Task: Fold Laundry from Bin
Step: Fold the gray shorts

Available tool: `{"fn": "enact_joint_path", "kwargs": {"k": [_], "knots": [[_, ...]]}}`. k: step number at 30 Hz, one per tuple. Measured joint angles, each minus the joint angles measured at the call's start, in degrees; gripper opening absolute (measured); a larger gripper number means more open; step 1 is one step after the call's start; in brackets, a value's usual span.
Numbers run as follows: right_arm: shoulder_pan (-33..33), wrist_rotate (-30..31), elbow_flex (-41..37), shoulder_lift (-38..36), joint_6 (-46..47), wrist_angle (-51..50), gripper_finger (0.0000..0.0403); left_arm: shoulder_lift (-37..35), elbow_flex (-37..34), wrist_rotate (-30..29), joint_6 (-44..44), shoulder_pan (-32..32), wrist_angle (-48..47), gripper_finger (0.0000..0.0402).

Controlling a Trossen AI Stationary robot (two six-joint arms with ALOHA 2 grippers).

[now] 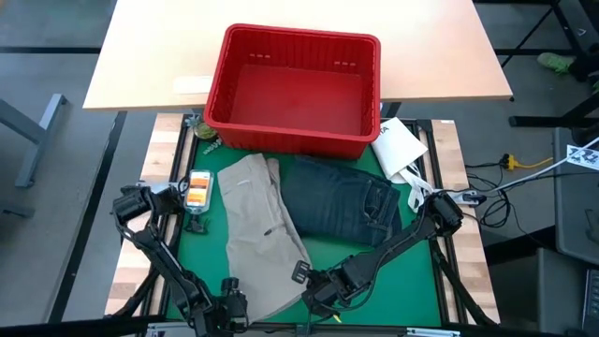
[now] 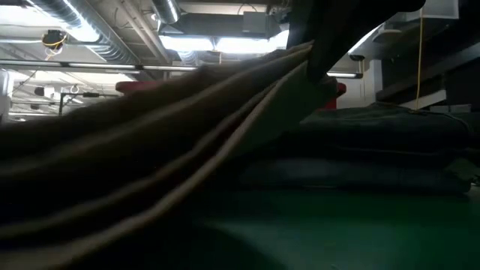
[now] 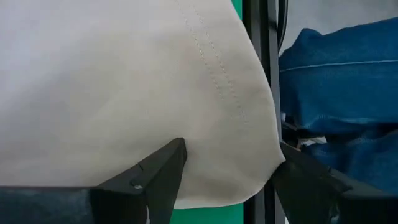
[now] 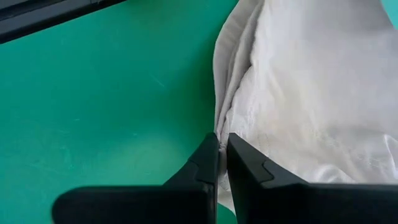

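Tan khaki trousers (image 1: pixel 257 225) lie lengthwise on the green mat, with folded dark blue jeans (image 1: pixel 342 197) beside them toward the table's right. The red bin (image 1: pixel 217 89) stands behind both. My right gripper (image 4: pixel 222 146) is at the trousers' near end and shut on the cloth's edge. My left gripper (image 3: pixel 227 171) is open at the near end (image 1: pixel 229 304), with a finger on each side of a khaki corner (image 3: pixel 205 124). I cannot tell whether it touches the cloth. In the low view the khaki cloth (image 2: pixel 187 127) slants upward. My right gripper pinches the trousers' side edge (image 4: pixel 219 127) between its two fingers, near the near end; several folds of cloth bunch there. In the low view the cloth rises to a raised point (image 2: pixel 304 52), and the rest trails down to the mat.
A white packet (image 1: pixel 398 145) lies by the bin's right corner. A small orange and white object (image 1: pixel 198 190) lies left of the trousers. Bare green mat (image 1: pixel 374 271) shows in front of the jeans. The jeans also show stacked at the right of the low view (image 2: pixel 375 142).
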Motion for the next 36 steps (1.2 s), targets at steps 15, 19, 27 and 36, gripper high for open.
{"fn": "enact_joint_path", "kwargs": {"k": [15, 19, 27, 36], "knots": [[0.0, 0.0, 0.0, 0.0, 0.0, 0.2, 0.0021, 1.5, -0.2, -2.3, -1.2, 0.1, -1.0, 0.0055], [0.0, 0.0, 0.0, 0.0, 0.0, 0.2, 0.0021, 1.2, -0.2, -2.2, -4.4, 0.1, -1.2, 0.0011], [0.0, 0.0, 0.0, 0.0, 0.0, 0.5, 0.0021, -3.1, -0.7, 0.1, -5.3, 0.0, -3.2, 0.0003], [0.0, 0.0, 1.0, 0.0, -0.2, -0.8, 0.0021, -8.1, -0.6, -1.3, -5.2, 0.0, -4.7, 0.0001]]}}
